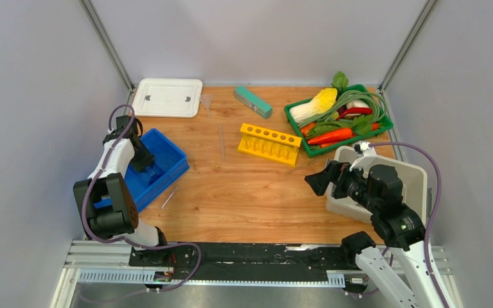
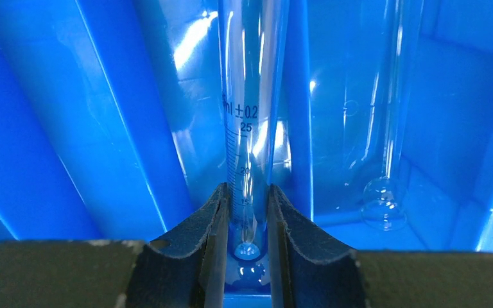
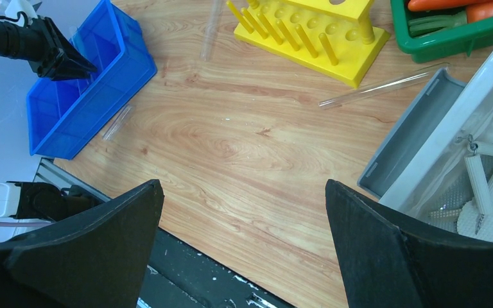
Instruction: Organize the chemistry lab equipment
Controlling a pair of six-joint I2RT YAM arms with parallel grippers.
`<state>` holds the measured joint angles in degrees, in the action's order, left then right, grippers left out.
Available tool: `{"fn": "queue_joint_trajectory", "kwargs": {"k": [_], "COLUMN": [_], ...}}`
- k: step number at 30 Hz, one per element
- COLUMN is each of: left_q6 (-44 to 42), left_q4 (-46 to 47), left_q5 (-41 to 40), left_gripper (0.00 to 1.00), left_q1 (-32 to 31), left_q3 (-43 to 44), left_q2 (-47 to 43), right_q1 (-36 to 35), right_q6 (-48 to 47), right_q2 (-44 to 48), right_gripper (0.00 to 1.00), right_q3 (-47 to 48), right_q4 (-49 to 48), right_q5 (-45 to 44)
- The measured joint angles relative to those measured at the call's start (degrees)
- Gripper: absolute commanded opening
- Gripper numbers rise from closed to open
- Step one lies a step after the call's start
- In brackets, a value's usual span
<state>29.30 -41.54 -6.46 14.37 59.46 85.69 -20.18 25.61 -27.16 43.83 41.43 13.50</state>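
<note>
Rack [image 1: 269,144] left of basket [image 1: 314,151]

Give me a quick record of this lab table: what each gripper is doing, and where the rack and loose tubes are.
left gripper: shut on graduated cylinder, inside blue bin
right gripper: open, empty, over the table beside grey tub
yellow rack: mid-table, no tubes seen in it
loose glass tubes: one by blue bin, one left of rack, one by grey tub

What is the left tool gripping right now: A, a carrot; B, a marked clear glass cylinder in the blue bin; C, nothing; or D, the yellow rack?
B: the left wrist view shows the left tool closed on a graduated glass cylinder inside the blue bin.
</note>
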Motion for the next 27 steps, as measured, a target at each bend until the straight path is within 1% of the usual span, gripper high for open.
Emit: {"fn": "queue_joint_trajectory", "kwargs": {"k": [8, 11, 15, 27], "left_q6": [0.44, 0.44, 0.44, 0.52], "left_q4": [0.63, 0.66, 0.68, -1.14], "left_q5": [1.46, 1.46, 1.44, 1.01], "left_gripper": [0.19, 0.22, 0.3, 0.44], "left_q1": [0.02, 0.02, 0.02, 0.02], "left_q3": [-3.65, -3.93, -3.96, -3.91], "left_q2": [-0.07, -0.07, -0.07, -1.27], "right_q1": [0.0, 0.0, 0.0, 0.0], "right_q6": [0.0, 0.02, 0.02, -0.02], "right_q2": [-0.11, 0.11, 0.09, -0.17], "right_gripper": [1.0, 1.0, 1.0, 1.0], "right_q3": [-0.42, -0.96, -1.27, -1.27], "right_q4": [-0.2, -0.44, -0.48, -0.52], "right_q5": [0.04, 0.11, 0.13, 0.07]}}
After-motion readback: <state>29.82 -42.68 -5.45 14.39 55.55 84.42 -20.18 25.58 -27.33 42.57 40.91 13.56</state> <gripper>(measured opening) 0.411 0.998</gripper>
